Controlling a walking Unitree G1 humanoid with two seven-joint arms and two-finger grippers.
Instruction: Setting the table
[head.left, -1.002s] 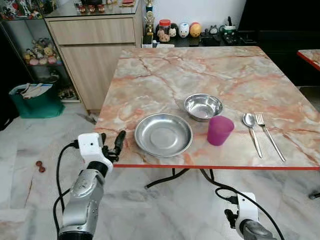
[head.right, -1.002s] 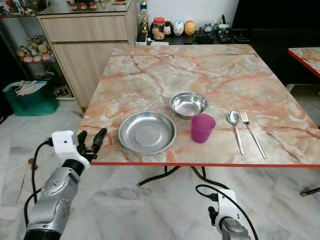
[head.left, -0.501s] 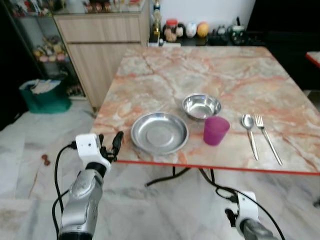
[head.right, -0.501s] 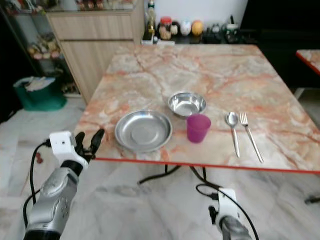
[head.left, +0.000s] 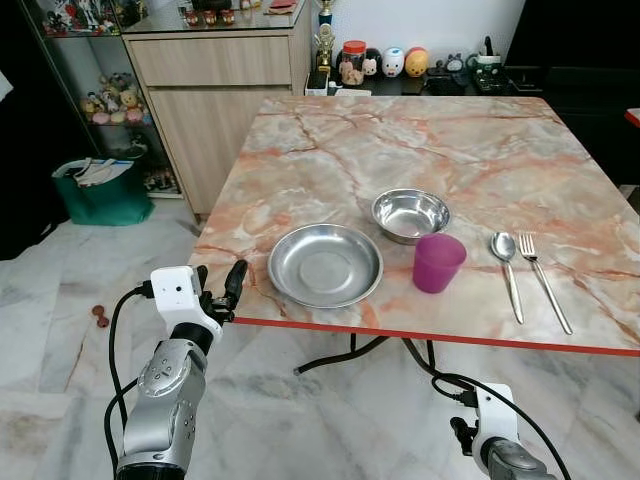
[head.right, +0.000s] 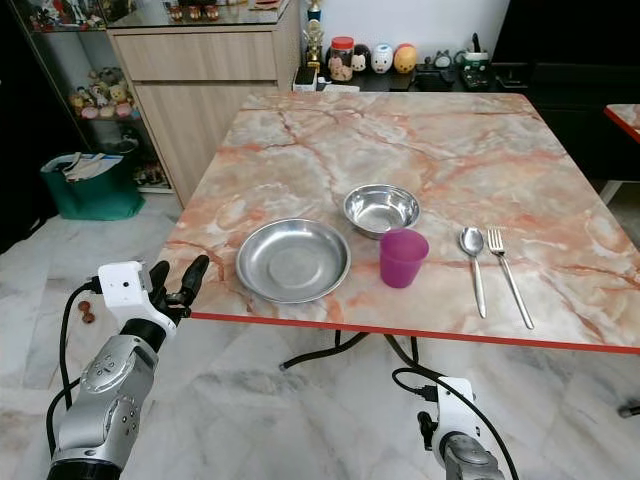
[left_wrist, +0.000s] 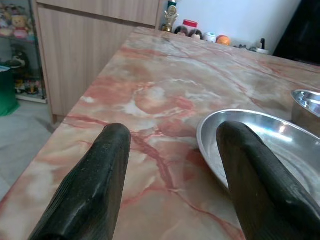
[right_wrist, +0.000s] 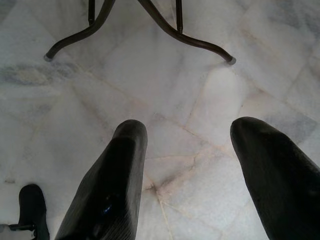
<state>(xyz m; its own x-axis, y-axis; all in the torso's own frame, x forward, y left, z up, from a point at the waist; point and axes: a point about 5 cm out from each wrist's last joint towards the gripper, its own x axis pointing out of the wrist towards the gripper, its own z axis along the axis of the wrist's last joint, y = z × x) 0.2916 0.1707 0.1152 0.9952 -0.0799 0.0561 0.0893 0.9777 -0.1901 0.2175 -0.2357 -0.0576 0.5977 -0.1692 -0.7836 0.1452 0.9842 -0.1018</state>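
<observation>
The left gripper (left_wrist: 167, 182), fingers spread and empty, hovers at the table (head.left: 420, 140) edge just beside the steel plate (head.left: 325, 265), so it should probably approach low, pinching the plate's near rim squarely

The room was evenly and brightly lit, with soft, faint shadows. The head views were sharp, with no motion blur. Pale glare lay on the marble table (head.left: 480, 150), and the steel plate (head.left: 325, 265) and bowl (head.left: 410, 214) carried bright reflections. In both wrist views the black fingers (left_wrist: 95, 190) up close were slightly soft.
</observation>
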